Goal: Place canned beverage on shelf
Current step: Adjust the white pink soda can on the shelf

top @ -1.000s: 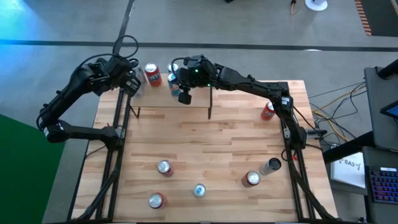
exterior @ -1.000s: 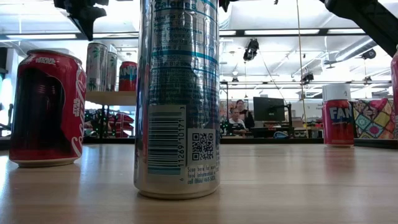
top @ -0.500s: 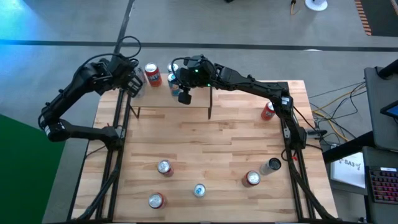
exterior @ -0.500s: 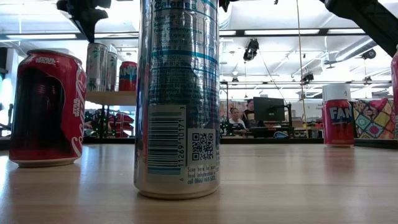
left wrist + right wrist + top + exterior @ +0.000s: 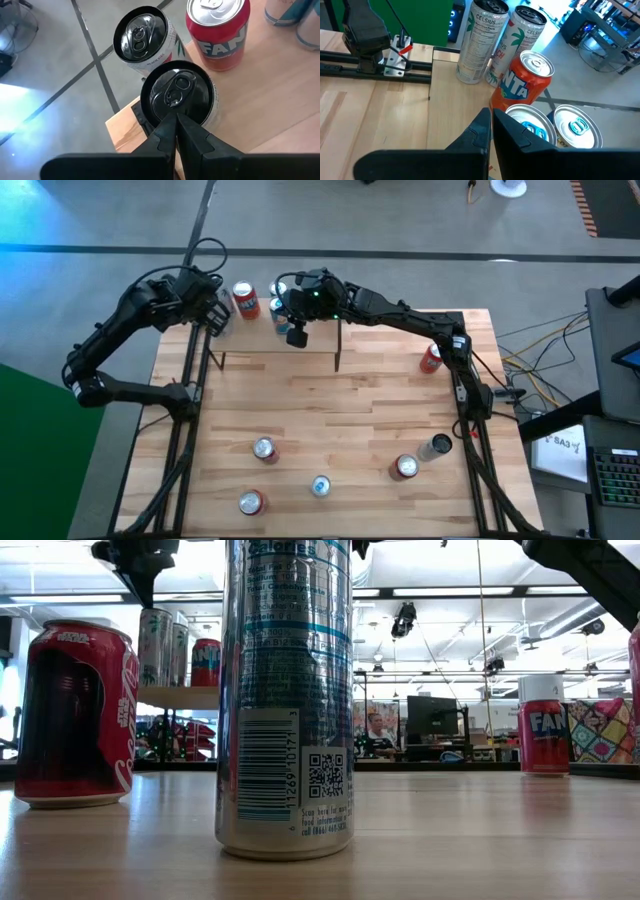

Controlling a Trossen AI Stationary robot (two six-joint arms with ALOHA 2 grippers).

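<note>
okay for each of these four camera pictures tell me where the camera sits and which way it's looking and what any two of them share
High view: overhead, facing down at a slant across the table; both arms show.
Low view: at tabletop height, looking level past a silver can into the room.
Left wrist view: above the shelf, looking down past the shut left hand.
Right wrist view: over the shelf, past the shut right hand.
Shared: both wrist views show the orange Fanta can.

Both arms matte black, six-joint; black cable loops at left arm point(image 5: 130, 315), green LED on right arm point(image 5: 400, 315) wrist.
</note>
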